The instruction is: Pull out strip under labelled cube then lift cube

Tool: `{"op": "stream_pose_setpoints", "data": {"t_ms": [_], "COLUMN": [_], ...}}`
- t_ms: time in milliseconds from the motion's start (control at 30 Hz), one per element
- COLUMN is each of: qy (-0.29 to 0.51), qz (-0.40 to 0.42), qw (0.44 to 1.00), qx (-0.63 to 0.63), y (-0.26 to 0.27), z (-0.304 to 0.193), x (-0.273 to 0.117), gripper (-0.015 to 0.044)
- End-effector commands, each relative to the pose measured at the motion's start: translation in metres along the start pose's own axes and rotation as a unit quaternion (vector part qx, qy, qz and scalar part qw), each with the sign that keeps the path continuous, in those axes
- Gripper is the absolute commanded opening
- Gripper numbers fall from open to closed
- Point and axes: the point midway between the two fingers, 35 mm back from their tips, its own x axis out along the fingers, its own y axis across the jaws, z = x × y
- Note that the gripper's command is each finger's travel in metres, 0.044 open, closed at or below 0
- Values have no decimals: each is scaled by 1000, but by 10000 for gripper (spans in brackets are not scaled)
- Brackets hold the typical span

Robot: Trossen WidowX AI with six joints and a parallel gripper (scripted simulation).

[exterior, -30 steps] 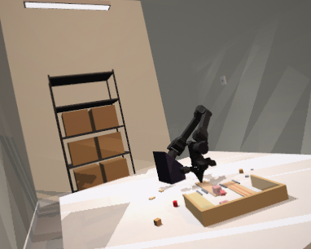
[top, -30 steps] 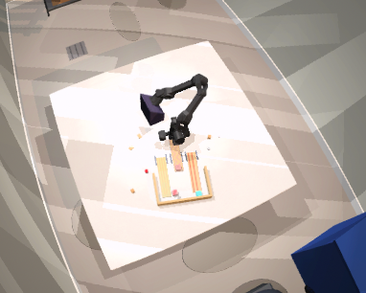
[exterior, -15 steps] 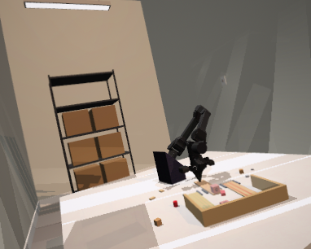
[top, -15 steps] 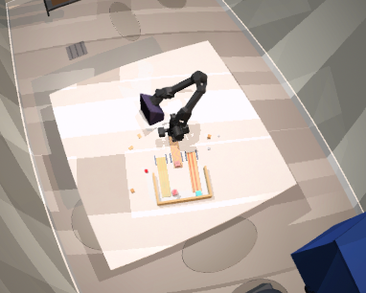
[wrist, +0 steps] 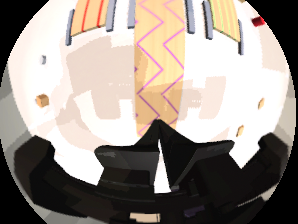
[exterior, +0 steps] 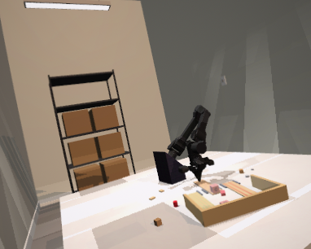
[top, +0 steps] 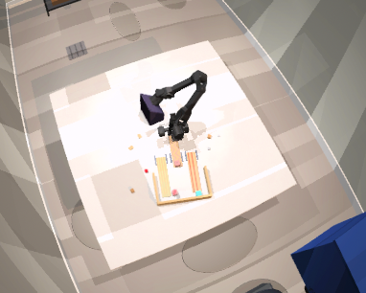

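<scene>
The middle strip [top: 175, 152] [exterior: 203, 185] [wrist: 160, 60], wooden with a purple zigzag, sticks out of the tray's open side between grey guides. A pink cube [top: 177, 163] [exterior: 214, 188] is at its far end; no label is readable. My gripper [top: 175, 139] [exterior: 199, 180] [wrist: 157, 122] is shut, fingertips together at the strip's near end, with nothing visible between them. Whether the tips touch the strip is unclear. A yellow-green lined strip [top: 163, 177] [wrist: 225, 20] and a red-lined strip [top: 194, 172] [exterior: 238, 189] [wrist: 89, 17] lie on either side.
A wooden tray wall [top: 184, 200] [exterior: 246, 203] encloses the far side. Inside it are another pink cube [top: 174, 192] and a cyan block [top: 198, 193]. A red piece [top: 147, 170] [exterior: 175, 203] and a brown block [top: 132, 191] [exterior: 158, 221] lie outside. A dark wedge [top: 151, 111] [exterior: 168, 168] stands beside the arm.
</scene>
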Motion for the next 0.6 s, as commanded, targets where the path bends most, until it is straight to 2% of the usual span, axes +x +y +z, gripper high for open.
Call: {"op": "stream_pose_setpoints", "data": {"t_ms": [0,100,233,567], "qy": [2,9,9,8], "qz": [-2,-1,-1,-1], "qw": [1000,1000,1000,1000], "qx": [0,2,2,13], "y": [-1,0,0,-1], "z": [2,3,2,42], "x": [-14,-39,-41,-40], "gripper": [0,0,0,263]}}
